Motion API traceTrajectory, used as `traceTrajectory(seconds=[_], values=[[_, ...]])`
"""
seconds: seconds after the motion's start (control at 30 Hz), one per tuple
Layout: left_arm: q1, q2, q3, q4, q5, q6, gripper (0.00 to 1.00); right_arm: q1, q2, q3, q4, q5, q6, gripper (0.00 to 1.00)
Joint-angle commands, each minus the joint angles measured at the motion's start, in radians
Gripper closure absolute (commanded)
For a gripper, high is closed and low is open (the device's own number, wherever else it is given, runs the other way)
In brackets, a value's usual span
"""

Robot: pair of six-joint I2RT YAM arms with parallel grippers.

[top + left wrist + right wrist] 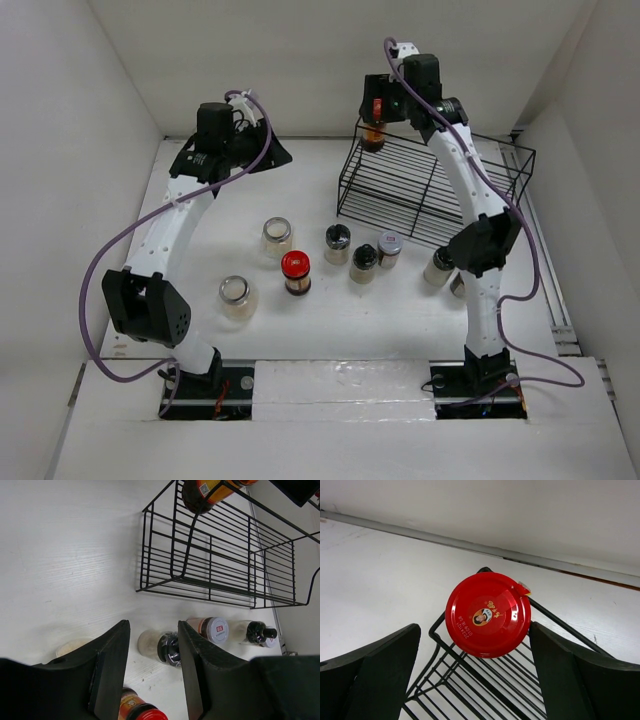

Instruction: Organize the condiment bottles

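Nearest my bases, the loose jars (pixel 337 243) stand upright in a row across the bench (pixel 320 330). The red-lidded one (pixel 295 272) is about 5 o'clock from my left hand (pixel 152 630), which hangs part-open and holds nothing. Farther out, at the rack's (pixel 430 190) 11 o'clock corner, the racked jar (pixel 374 135) stands upright, its long axis pointing straight up at my right hand (pixel 474 626). Those jaws are spread wide either side of its lid (pixel 487 614) (clear gap on one side, tight on the other), gripping nothing. I reckon a straight lift clears it.

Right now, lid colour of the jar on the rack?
Red lid; the right wrist view shows it best.
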Motion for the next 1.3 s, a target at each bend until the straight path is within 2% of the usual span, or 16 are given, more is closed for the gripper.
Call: traceTrajectory(seconds=[0.0,0.07,0.13,0.23,0.27,0.3,0.37,0.47,0.57,0.6,0.67,0.73,0.8,0.93,1.0,1.27], values=[[-0.006,-0.013,0.044,0.015,-0.001,0.014,0.62,0.002,-0.065,0.047,0.096,-0.016,0.019,0.05],[-0.006,-0.013,0.044,0.024,-0.019,0.004,0.62,0.002,-0.105,0.033,0.107,0.002,0.019,0.05],[-0.006,-0.013,0.044,0.024,-0.036,0.004,0.62,0.002,-0.189,-0.023,0.125,0.016,-0.01,0.13],[-0.006,-0.013,0.054,0.012,-0.099,-0.019,0.65,0.034,-0.327,-0.169,0.22,0.05,-0.047,0.44],[-0.006,-0.013,0.066,0.012,-0.123,-0.028,0.66,0.049,-0.426,-0.295,0.246,0.05,-0.076,0.72],[-0.006,-0.013,0.067,0.001,-0.17,-0.055,0.66,0.066,-0.474,-0.365,0.272,0.032,-0.088,0.81],[-0.006,-0.013,0.076,0.001,-0.215,-0.088,0.66,0.132,-0.609,-0.606,0.358,-0.008,-0.098,0.95],[-0.006,-0.035,0.076,0.012,-0.238,-0.106,0.69,0.254,-0.688,-0.795,0.394,-0.094,-0.098,0.97],[-0.006,-0.069,0.076,0.021,-0.325,-0.106,0.85,0.389,-0.709,-0.933,0.345,-0.148,-0.139,0.68],[-0.006,-0.083,0.086,0.003,-0.358,-0.106,0.91,0.423,-0.709,-0.971,0.332,-0.161,-0.183,0.38],[-0.006,-0.111,0.096,-0.02,-0.456,-0.118,1.0,0.489,-0.709,-1.007,0.323,-0.139,-0.222,0.2],[-0.006,-0.12,0.108,-0.048,-0.488,-0.118,1.0,0.557,-0.72,-1.056,0.323,-0.139,-0.237,0.04],[-0.006,-0.12,0.129,-0.057,-0.498,-0.109,0.95,0.583,-0.72,-1.083,0.335,-0.155,-0.237,0.0],[-0.006,-0.149,0.1,-0.071,-0.488,-0.098,0.59,0.596,-0.653,-1.108,0.311,-0.146,-0.224,0.0],[-0.006,-0.177,0.1,-0.071,-0.508,-0.089,0.49,0.605,-0.628,-1.133,0.321,-0.125,-0.214,0.0],[-0.006,-0.177,0.145,-0.091,-0.542,-0.054,0.46,0.628,-0.501,-1.096,0.372,-0.172,-0.224,0.0]])
